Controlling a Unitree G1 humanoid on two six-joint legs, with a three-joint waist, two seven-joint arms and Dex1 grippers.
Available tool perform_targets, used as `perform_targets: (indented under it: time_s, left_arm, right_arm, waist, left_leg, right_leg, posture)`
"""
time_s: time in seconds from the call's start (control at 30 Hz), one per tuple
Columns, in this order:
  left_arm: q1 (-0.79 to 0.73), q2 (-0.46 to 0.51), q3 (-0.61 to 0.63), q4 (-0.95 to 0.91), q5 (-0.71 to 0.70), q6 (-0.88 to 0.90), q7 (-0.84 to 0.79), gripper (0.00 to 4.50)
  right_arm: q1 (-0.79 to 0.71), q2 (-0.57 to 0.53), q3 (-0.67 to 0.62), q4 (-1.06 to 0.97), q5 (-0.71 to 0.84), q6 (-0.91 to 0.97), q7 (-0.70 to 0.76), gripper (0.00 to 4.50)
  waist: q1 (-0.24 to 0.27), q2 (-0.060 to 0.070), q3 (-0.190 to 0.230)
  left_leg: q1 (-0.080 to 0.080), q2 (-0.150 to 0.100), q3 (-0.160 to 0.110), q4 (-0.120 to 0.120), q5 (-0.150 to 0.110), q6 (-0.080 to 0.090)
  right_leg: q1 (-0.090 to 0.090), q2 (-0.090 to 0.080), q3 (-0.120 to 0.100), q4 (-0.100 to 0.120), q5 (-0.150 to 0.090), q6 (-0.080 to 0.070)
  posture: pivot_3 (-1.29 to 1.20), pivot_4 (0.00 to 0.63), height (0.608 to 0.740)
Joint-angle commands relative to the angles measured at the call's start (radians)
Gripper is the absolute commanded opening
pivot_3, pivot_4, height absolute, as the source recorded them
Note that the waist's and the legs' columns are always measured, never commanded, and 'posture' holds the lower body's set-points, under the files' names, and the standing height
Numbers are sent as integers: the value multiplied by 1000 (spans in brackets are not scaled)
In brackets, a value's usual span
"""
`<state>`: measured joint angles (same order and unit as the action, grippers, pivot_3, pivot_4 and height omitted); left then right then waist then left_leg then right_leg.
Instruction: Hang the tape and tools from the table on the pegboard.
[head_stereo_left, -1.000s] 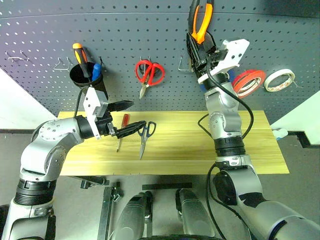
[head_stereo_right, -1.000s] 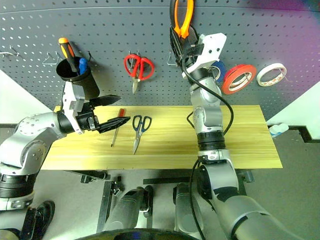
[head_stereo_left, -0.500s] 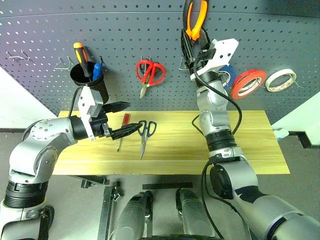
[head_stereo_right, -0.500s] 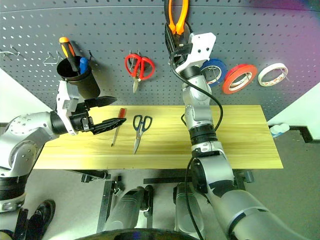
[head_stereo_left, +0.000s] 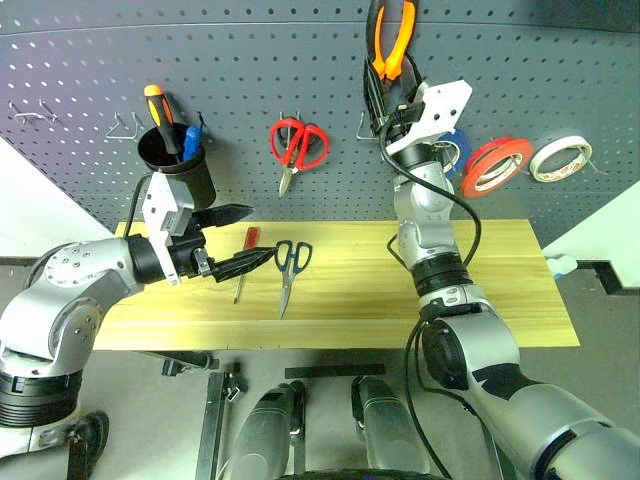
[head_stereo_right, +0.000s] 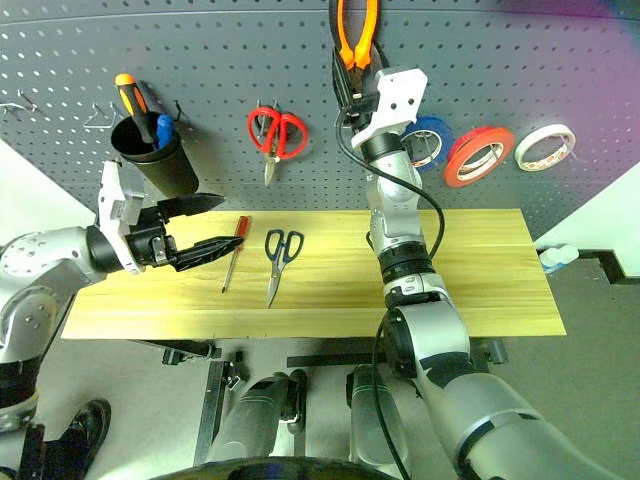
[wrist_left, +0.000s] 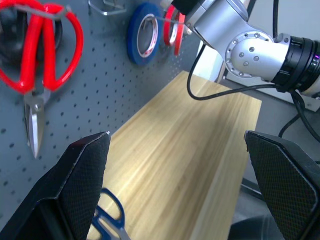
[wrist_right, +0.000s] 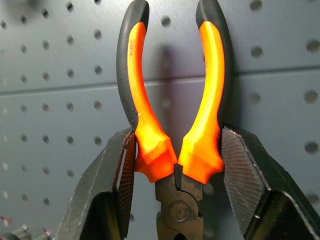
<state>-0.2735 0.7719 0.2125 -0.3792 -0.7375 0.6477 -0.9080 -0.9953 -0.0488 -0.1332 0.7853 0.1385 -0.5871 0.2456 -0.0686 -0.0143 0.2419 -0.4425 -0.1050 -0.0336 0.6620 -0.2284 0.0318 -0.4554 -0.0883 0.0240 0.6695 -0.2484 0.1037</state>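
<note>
My right gripper (wrist_right: 174, 165) clamps the pliers (wrist_right: 172, 95), handles up, against the dark grey pegboard (head_stereo_left: 250, 60). Blue-handled scissors (head_stereo_left: 289, 270) and red screwdriver (head_stereo_left: 245, 260) lie on the light wooden table (head_stereo_left: 500, 290). My left gripper (head_stereo_left: 238, 240) hangs open above it.

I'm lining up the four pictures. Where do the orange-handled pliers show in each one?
Left eye view: pliers at top centre, handles up against the pegboard, held in the right claw.
Right eye view: top centre, same pose.
Left wrist view: not in it.
Right wrist view: centre, clamped between the two fingers.
Shared landmark: the pegboard.
</note>
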Motion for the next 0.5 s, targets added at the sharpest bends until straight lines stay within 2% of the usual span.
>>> perform_targets:
  time_s: [0.03,0.5]
  left_arm:
    - [8,31,48,-50,-30,10,-1,4500]
    - [34,63,91,-78,-70,38,18,4500]
  right_arm:
    - [-34,0,2,6,-8,-51,-6,2130]
    - [13,1,18,93,-70,-87,-74,2130]
  waist:
    - [0,0,2]
    - [2,0,13]
  left_leg:
    - [0,0,0,0,0,0]
    - [0,0,-1,0,0,0]
  right_leg:
    - [0,0,0,0,0,0]
    - [1,0,0,0,0,0]
  posture:
    - [27,275,718]
    - [43,298,718]
